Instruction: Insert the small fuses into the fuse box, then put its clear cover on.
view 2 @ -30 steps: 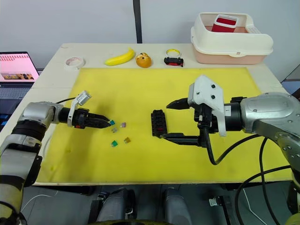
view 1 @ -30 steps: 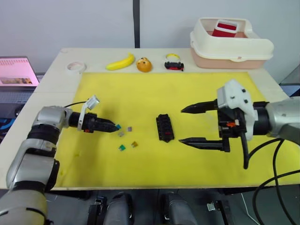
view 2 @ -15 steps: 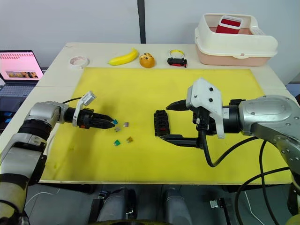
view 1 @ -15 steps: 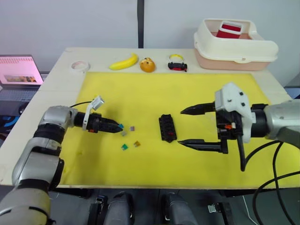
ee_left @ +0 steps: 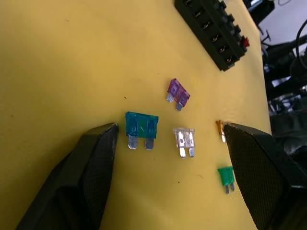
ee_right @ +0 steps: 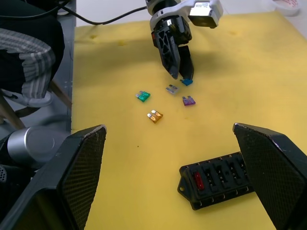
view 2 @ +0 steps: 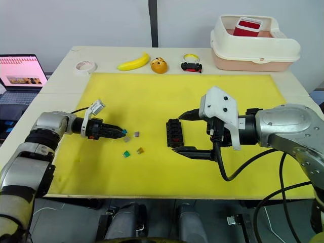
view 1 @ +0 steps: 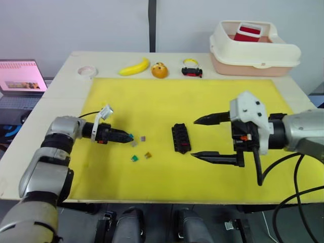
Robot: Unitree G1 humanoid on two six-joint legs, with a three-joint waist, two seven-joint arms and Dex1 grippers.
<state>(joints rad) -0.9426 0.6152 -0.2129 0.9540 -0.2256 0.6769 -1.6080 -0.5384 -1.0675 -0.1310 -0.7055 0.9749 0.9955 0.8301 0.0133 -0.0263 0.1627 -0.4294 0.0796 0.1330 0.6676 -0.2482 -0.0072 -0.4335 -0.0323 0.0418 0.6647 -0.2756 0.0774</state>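
1. The small teal plastic blade fuse [ee_left: 141, 127] lies flat on the yellow mat [view 1: 167, 96], prongs pointing back toward the left gripper [ee_left: 168, 158], just ahead of its tips and nearer one finger.
2. That gripper is part open and empty, straddling the teal and clear fuse [ee_left: 184, 140].
3. The black slotted fuse box [view 1: 179, 137] sits well apart to the right, long axis running away from the robot, one red fuse seated.
4. The right gripper [view 1: 210, 137] gapes wide beside the box, holding nothing; the left arm is clearly nearer the loose fuses.

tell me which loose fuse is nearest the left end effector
The teal fuse, lying just off one fingertip of the left end effector. The clear, purple, amber and green ones lie farther out.
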